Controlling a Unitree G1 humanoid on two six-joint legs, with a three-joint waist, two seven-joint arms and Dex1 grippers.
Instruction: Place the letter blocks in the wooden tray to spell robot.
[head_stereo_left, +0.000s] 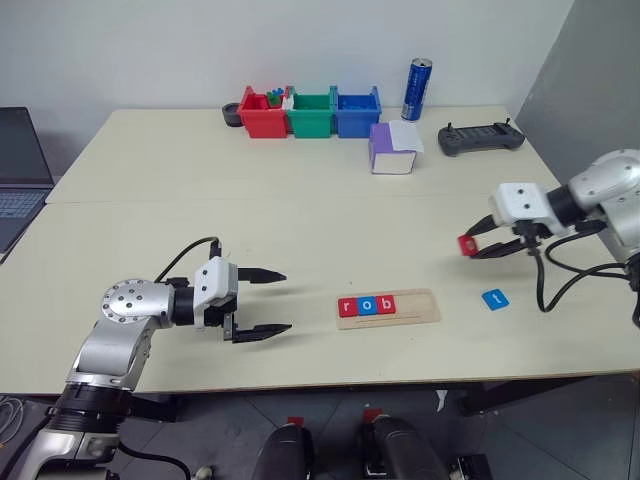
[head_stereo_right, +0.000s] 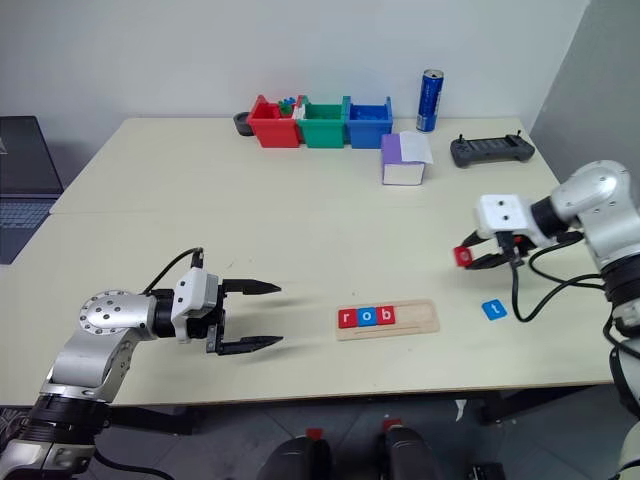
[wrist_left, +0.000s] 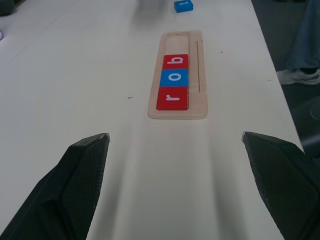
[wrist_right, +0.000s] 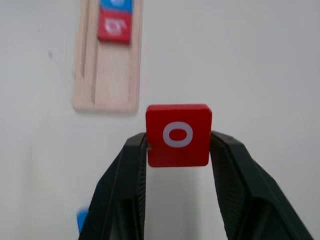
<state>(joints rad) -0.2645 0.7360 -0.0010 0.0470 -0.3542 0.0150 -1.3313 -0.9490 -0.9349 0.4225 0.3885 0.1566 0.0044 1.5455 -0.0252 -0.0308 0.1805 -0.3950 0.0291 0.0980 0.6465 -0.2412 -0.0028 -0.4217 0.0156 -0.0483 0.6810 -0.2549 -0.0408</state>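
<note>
Right gripper pinches the red "o" block above the table; its wrist view reveals the letter. Left gripper spread wide beside the wooden tray, holding r-o-b; blue "t" block lies nearby.

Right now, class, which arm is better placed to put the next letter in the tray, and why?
The right. Its claw already grips the red o tile, the next letter after r, o, b in the tray. The left claw hangs open and empty.
</note>
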